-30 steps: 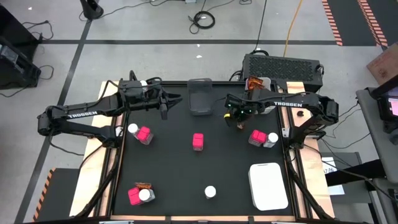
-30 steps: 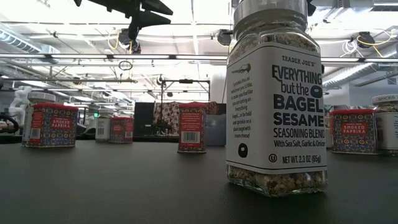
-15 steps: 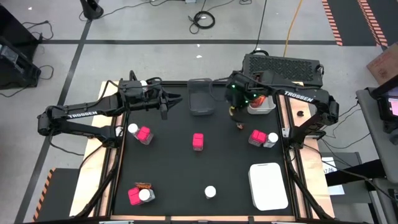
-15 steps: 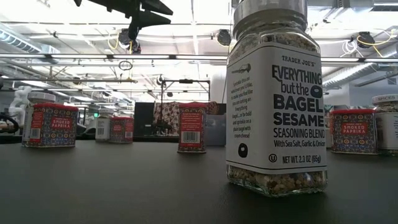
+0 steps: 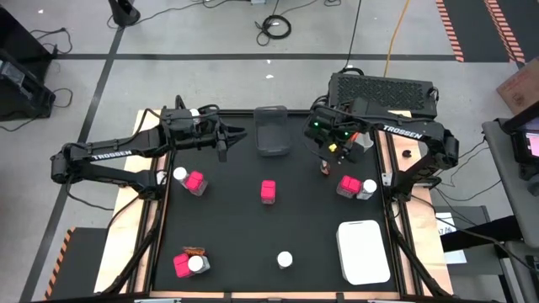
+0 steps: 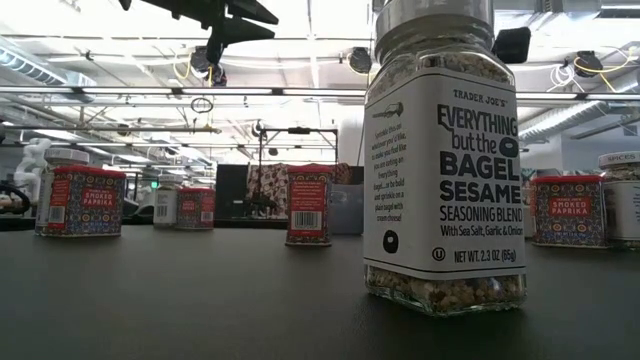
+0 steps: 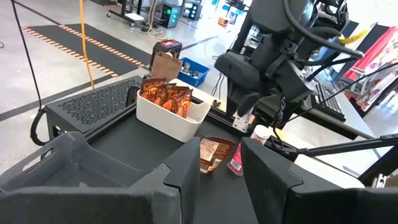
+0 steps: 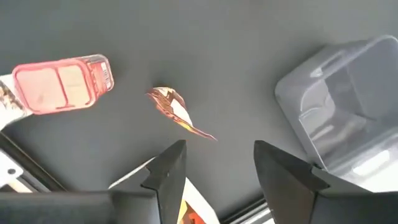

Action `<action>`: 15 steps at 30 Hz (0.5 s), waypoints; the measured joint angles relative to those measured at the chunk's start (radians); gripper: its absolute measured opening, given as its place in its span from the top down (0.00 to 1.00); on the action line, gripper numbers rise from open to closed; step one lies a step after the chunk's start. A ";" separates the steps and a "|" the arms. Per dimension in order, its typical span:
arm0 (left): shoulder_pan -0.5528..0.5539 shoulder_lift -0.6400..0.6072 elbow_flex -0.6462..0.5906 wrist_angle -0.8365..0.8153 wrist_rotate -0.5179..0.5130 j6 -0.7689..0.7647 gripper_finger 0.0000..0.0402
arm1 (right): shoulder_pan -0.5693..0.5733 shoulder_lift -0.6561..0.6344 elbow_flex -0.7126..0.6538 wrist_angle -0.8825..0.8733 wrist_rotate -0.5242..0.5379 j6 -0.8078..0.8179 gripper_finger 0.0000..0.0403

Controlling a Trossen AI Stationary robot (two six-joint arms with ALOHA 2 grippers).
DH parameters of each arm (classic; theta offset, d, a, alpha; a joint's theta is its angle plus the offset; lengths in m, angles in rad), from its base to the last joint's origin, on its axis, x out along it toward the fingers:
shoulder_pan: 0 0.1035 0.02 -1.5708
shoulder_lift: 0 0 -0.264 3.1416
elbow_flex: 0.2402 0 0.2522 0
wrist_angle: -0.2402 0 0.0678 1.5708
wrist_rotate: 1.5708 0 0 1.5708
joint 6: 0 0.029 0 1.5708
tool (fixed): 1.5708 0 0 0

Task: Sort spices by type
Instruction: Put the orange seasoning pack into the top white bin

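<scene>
An orange-red sachet lies on the black mat, also seen as the sachet in the left wrist view. My right gripper hangs above it, open, pointing down, with nothing between its fingers; in the high view my right gripper is at the far right. My left gripper waits open at the far left, pointing level toward the right. Pink packs and white-lidded jars stand scattered on the mat. One more sachet lies near left.
A white bin holding sachets stands at the far right edge beside my right arm. A dark grey tray sits at the far middle, a white bin near right. A pink pack and jar stand close to the loose sachet.
My right gripper has risen, drawn back toward the table's far edge and rolled about its own axis. The sachet stays on the mat below it. My left arm has kept still.
</scene>
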State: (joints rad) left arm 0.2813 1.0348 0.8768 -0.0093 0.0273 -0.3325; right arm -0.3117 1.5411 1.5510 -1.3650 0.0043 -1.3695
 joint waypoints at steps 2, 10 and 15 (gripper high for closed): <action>0.000 0.000 0.000 0.000 0.005 0.000 0.70 | 0.001 0.001 -0.001 -0.016 -0.002 -0.034 0.55; 0.000 0.000 0.000 0.000 0.005 -0.001 0.70 | -0.001 0.000 -0.001 -0.053 -0.003 -0.176 0.55; 0.000 0.000 0.000 0.000 0.005 -0.001 0.70 | -0.001 0.000 -0.030 -0.040 -0.003 -0.216 0.55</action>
State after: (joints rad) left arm 0.2813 1.0348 0.8768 -0.0097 0.0322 -0.3332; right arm -0.3122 1.5406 1.5208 -1.4047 0.0017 -1.5859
